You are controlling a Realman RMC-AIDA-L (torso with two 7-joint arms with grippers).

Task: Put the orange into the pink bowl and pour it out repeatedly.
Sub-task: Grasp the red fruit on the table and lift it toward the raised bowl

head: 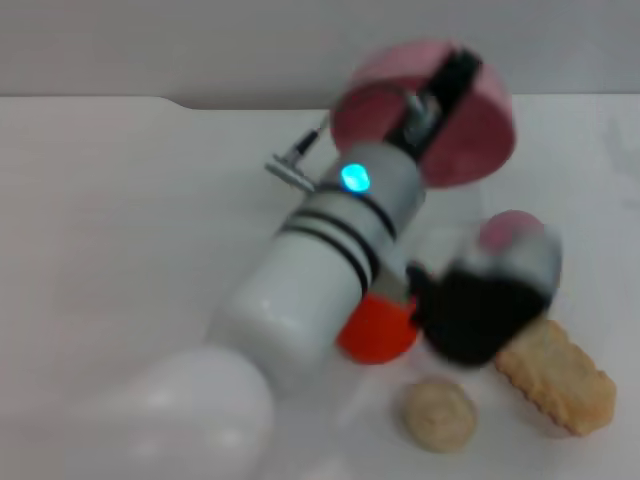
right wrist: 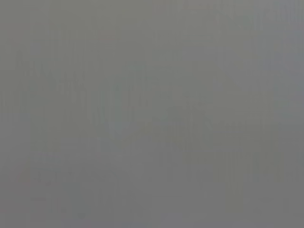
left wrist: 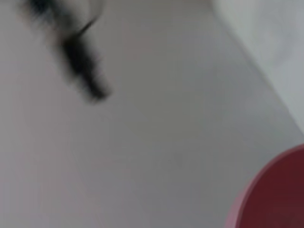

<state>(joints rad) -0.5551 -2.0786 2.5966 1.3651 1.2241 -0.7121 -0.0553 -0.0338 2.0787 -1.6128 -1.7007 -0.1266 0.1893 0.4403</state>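
Note:
The pink bowl (head: 470,135) is held off the table at the back, tipped steeply on its side. My left gripper (head: 447,88) is shut on its rim, its arm reaching in from the lower left. In the left wrist view only an edge of the bowl (left wrist: 278,194) shows. The orange (head: 375,332) lies on the table under the left forearm, half hidden by it and outside the bowl. My right gripper is out of view, and the right wrist view is plain grey.
A blurred black-and-white shape (head: 485,300) sits beside the left forearm; I cannot tell what it is. A pale pink ball (head: 510,228) peeks out behind it. A beige lump (head: 438,412) and a ridged biscuit-like piece (head: 558,378) lie at the front right.

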